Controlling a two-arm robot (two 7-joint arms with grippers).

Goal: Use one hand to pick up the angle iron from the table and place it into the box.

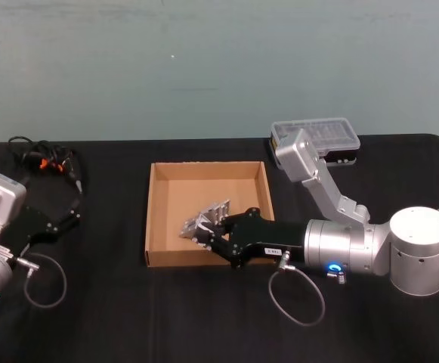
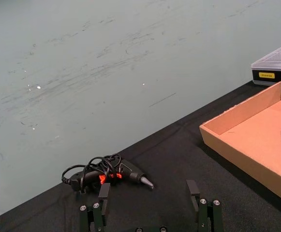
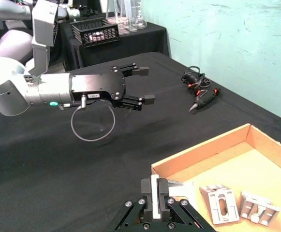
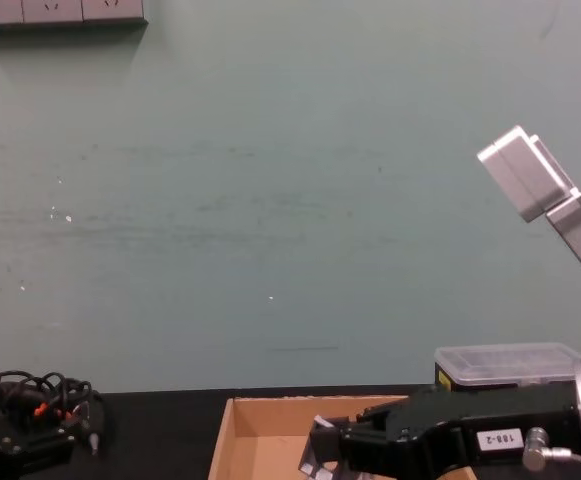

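Right gripper [image 1: 213, 236] reaches in low from the right of the head view, over the box [image 1: 156, 219], and is clenched on an angle iron [image 3: 173, 189]. Two more angle irons [image 3: 220, 210] lie inside the box. At the left edge, the left gripper [image 3: 142, 85] hangs released above the table [image 1: 113, 318].

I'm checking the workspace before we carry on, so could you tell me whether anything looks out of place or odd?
Nothing looks spilled or damaged. The right gripper is over the cardboard box, shut on an angle iron, with two more angle irons lying flat inside. The only stray items are a corded tool with tangled cable at the table's far left and a clear-lidded plastic case behind the box at right.
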